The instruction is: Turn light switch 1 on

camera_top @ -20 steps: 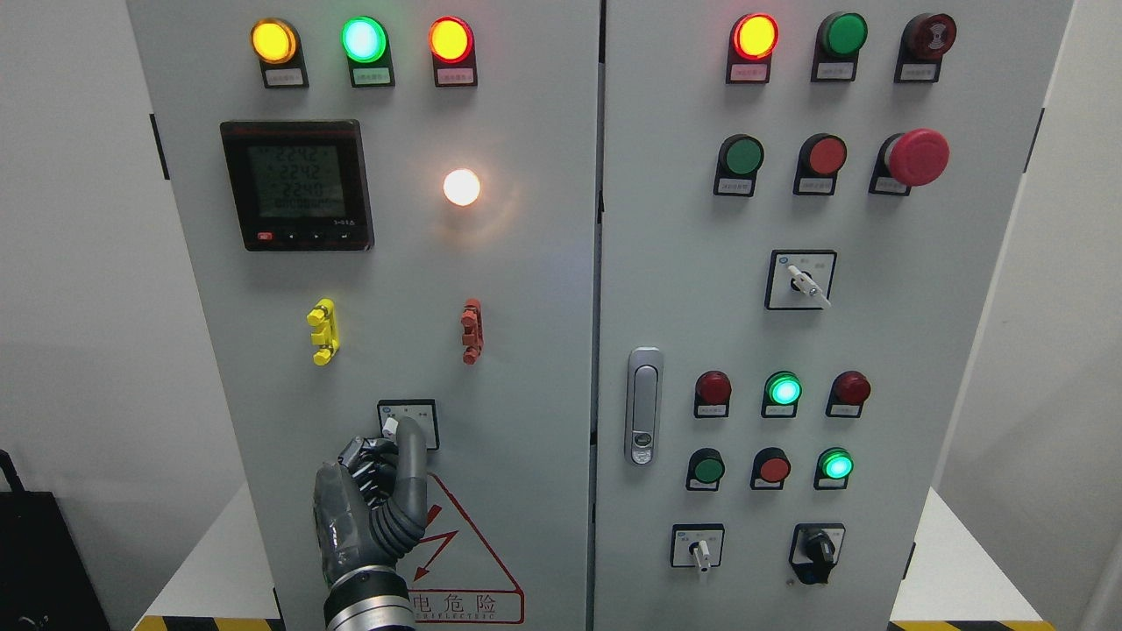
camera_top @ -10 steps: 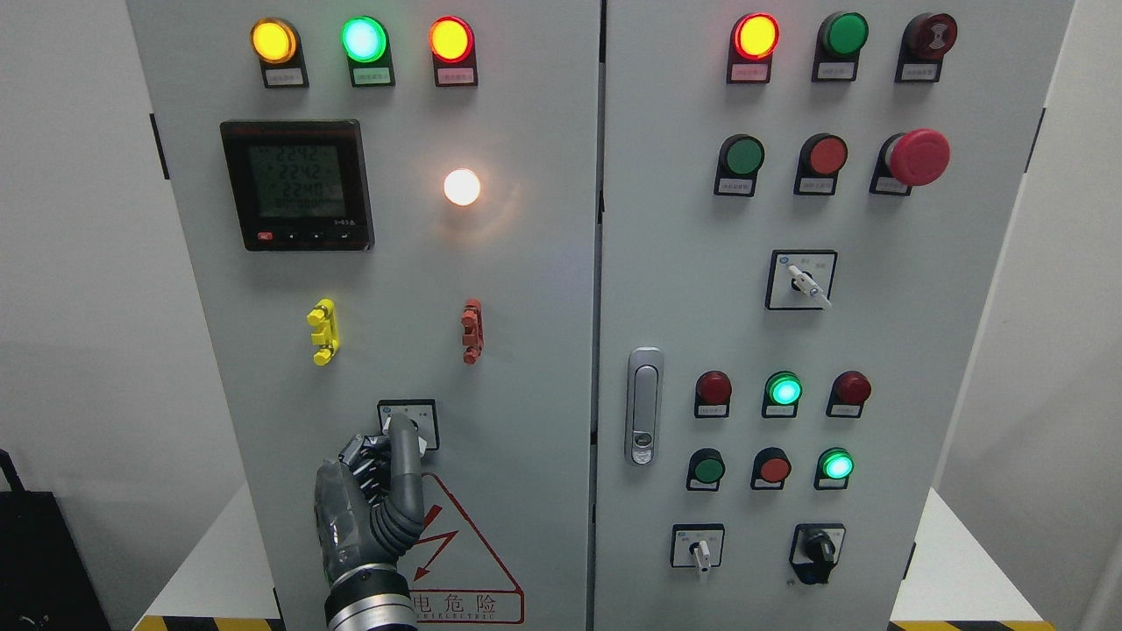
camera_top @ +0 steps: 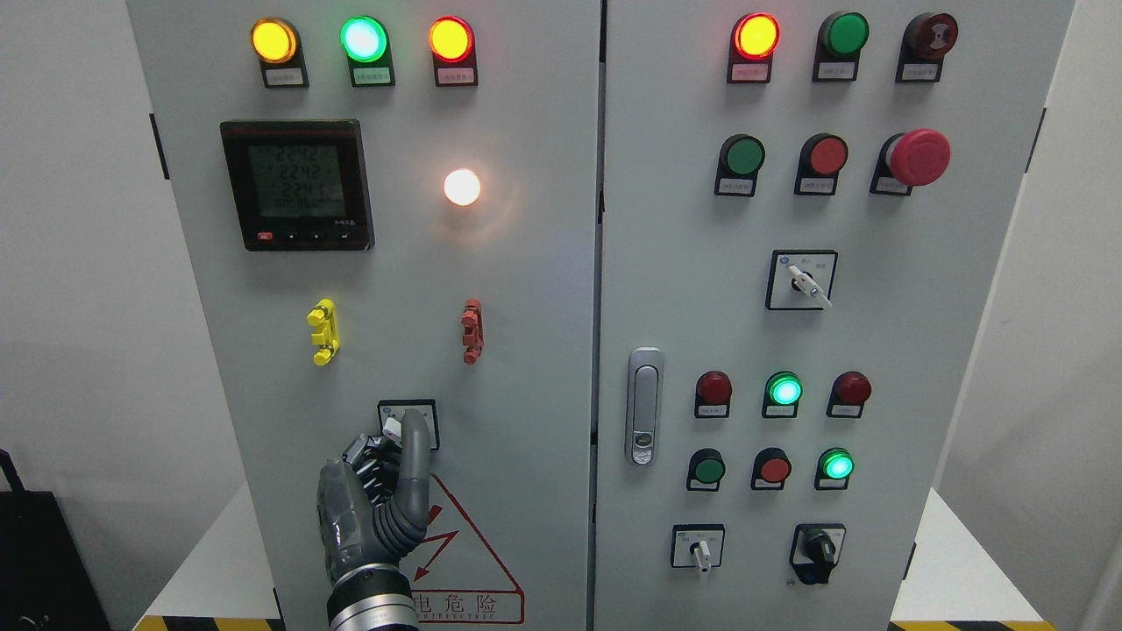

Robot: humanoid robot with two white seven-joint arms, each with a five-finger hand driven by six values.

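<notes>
Plain pale grey walls (camera_top: 79, 263) flank the scene under even light, with a black bag (camera_top: 39, 561) standing at lower left.

The left hand (camera_top: 377, 508) is dark grey with ribbed, segmented fingers (camera_top: 414, 456) above a metallic ringed wrist.

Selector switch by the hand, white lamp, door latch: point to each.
Selector switch (camera_top: 392, 427), head view, on its white knob.
White lamp (camera_top: 462, 187), head view, glowing centre.
Door latch (camera_top: 644, 406), head view, middle of the handle.
</notes>
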